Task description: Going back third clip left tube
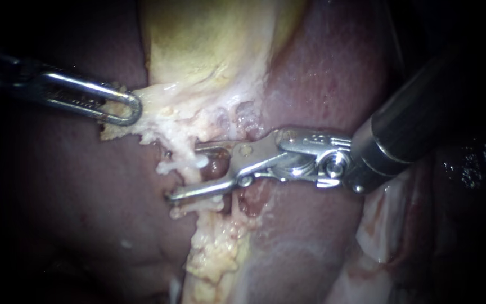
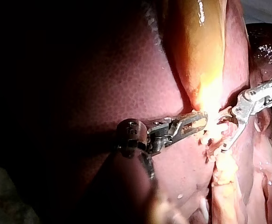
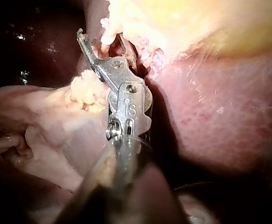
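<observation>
- Right instrument (image 1: pixel 182 172), nearest the endoscope: the thick dark shaft enters from the right, with the metal wrist just ahead of it. Jaws are spread in a wide V with a clear gap between them, and they grip nothing.
- Tube (image 1: pixel 217 167): a pale whitish strand running down past the jaw tips. I cannot confirm that either jaw touches it. Only one tube is plain here, so I cannot tell whether it is the left one.
- Clip: white ones lie across the tube, one between the jaws and one just under the lower jaw. A whitish piece (image 1: pixel 201 161) lies against the tube just under the upper jaw. It is the clip between the jaws.
- Pale tissue (image 1: pixel 170 107): a ragged, fatty fringe around the tube, running on below it as a lumpy strip.
- Left instrument (image 1: pixel 133 107): enters from the left, well apart from the right one. Its jaws are closed on the edge of the pale tissue, which tents toward them. The left wrist view agrees.
- Gallbladder (image 1: pixel 209 45): yellow, beyond the fringe. The liver (image 1: pixel 74 197) is dark red on both sides.
- Progress, my judgement: the release looks done, since the jaws are parted. The retreat has barely begun, because the jaw tips are still at the tube. Left to do: draw the right instrument straight back along its shaft, clear of the tube, without snagging the fringe.
</observation>
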Robot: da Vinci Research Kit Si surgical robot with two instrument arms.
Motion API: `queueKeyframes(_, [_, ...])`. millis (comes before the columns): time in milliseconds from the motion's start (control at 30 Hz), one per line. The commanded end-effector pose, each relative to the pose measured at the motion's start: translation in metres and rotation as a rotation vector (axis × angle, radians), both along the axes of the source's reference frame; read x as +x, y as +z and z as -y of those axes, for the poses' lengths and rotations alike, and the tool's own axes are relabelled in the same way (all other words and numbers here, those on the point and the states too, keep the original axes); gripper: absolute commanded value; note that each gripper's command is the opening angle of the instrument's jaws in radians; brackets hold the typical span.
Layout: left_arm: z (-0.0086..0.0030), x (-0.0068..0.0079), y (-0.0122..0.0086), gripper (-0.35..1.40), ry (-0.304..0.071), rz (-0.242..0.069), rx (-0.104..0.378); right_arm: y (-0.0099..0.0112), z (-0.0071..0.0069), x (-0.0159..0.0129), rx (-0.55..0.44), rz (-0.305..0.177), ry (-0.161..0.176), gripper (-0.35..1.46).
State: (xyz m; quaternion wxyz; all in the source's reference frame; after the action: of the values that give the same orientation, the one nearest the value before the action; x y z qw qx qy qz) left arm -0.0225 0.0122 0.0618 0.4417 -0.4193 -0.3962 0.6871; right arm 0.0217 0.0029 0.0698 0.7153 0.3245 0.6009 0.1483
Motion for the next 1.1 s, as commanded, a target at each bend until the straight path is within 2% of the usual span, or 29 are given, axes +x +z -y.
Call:
queueKeyframes(33, [0.0, 0.0, 0.0, -0.35, 0.0, 0.0, 0.0, 0.0001, -0.0001, -0.0003, -0.002, 0.005, 0.009, 0.5])
queueKeyframes(167, [0.0, 0.0, 0.0, -0.35, 0.0, 0.0, 0.0, 0.0003, -0.0004, -0.0015, -0.005, 0.015, 0.023, 0.5])
queueKeyframes(500, [0.0, 0.0, 0.0, -0.35, 0.0, 0.0, 0.0, -0.0003, -0.0006, -0.0051, -0.047, 0.013, 0.033, 0.5])
queueKeyframes(800, [0.0, 0.0001, 0.0, -0.35, 0.0, 0.0, 0.0, -0.0024, -0.0004, -0.0103, -0.199, 0.017, 0.066, 0.5])
queueKeyframes(1100, [0.0, 0.0001, 0.0, -0.35, 0.0, 0.0, 0.0, -0.0044, 0.0005, -0.0153, -0.257, -0.005, 0.046, 0.5])
